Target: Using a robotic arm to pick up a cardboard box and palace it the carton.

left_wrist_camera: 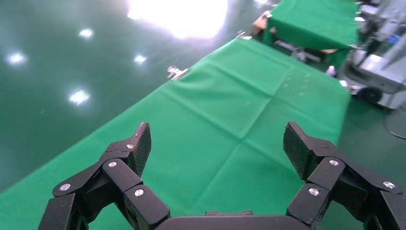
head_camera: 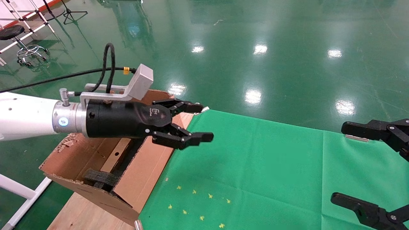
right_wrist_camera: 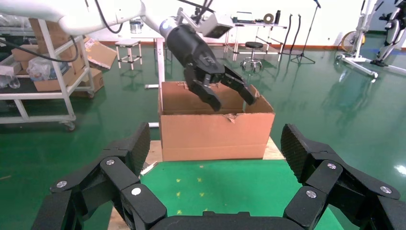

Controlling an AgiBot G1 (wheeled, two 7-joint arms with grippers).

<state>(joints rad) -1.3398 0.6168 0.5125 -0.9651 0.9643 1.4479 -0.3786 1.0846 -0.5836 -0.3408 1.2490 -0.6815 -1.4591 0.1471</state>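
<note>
A slim brown cardboard box [head_camera: 115, 156] seems to lie down inside the carton [head_camera: 140, 172]. It is partly hidden, so I am not fully sure. It lies below my left gripper [head_camera: 204, 123] and back toward my wrist, not between the jaws. Its long side runs along the carton, at a slant to the way my left jaws point. A black foam piece [head_camera: 97, 179] sits at its near end.

My left jaws are wide apart and hold nothing. They poke out past the carton's edge, over the green surface [head_camera: 255, 166]. My right gripper [head_camera: 342, 163] is well away on the other side, jaws also wide apart with nothing in them. My left arm is much nearer the box. I think the box is already in place.
</note>
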